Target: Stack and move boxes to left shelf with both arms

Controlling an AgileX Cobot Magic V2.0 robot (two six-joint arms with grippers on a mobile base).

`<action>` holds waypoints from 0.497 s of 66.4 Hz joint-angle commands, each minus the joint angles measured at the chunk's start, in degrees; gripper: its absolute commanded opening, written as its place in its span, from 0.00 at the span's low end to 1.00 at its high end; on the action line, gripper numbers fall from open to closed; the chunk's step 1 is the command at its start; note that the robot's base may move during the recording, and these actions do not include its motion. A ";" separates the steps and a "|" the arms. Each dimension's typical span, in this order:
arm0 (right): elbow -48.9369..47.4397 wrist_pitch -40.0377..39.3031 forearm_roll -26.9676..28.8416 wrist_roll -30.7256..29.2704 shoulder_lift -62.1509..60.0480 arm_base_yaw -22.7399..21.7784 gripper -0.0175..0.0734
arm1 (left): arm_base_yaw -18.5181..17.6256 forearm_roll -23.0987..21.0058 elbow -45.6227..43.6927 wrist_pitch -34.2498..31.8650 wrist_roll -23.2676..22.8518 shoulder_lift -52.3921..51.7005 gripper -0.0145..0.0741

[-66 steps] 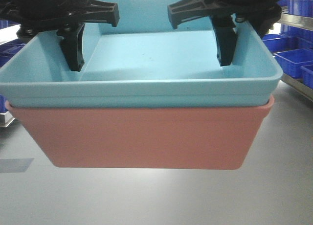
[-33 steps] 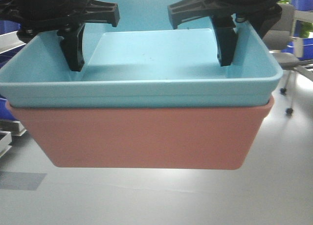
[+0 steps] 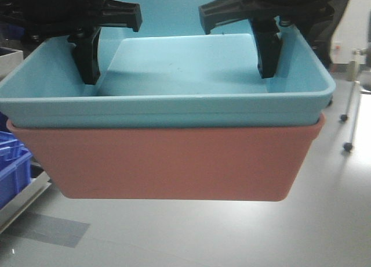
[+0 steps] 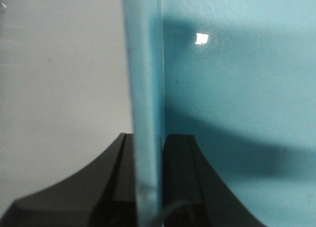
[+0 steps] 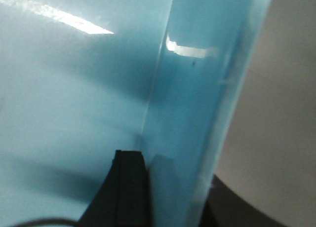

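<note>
- Hanging above the floor, the salmon box holds the blue box nested inside.
- Left end effector and right end effector each clamp a blue side wall.
- Farther left, a dark blue bin has newly appeared; the turn shelfward seems underway.

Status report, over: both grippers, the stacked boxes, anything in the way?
Left gripper shut on light blue box, left wall; right gripper shut on right wall. It sits nested in salmon pink box. Dark blue bin low left, apart.
</note>
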 commanded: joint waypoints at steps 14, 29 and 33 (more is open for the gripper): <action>-2.83 -11.95 2.27 -0.84 -2.55 1.75 0.25 | -2.21 -4.88 -2.70 -11.27 -0.15 -2.40 0.15; -2.83 -11.95 2.27 -0.84 -2.55 1.75 0.25 | -2.21 -4.88 -2.70 -11.27 -0.15 -2.40 0.15; -2.83 -11.95 2.27 -0.84 -2.55 1.75 0.25 | -2.21 -4.88 -2.70 -11.27 -0.15 -2.40 0.15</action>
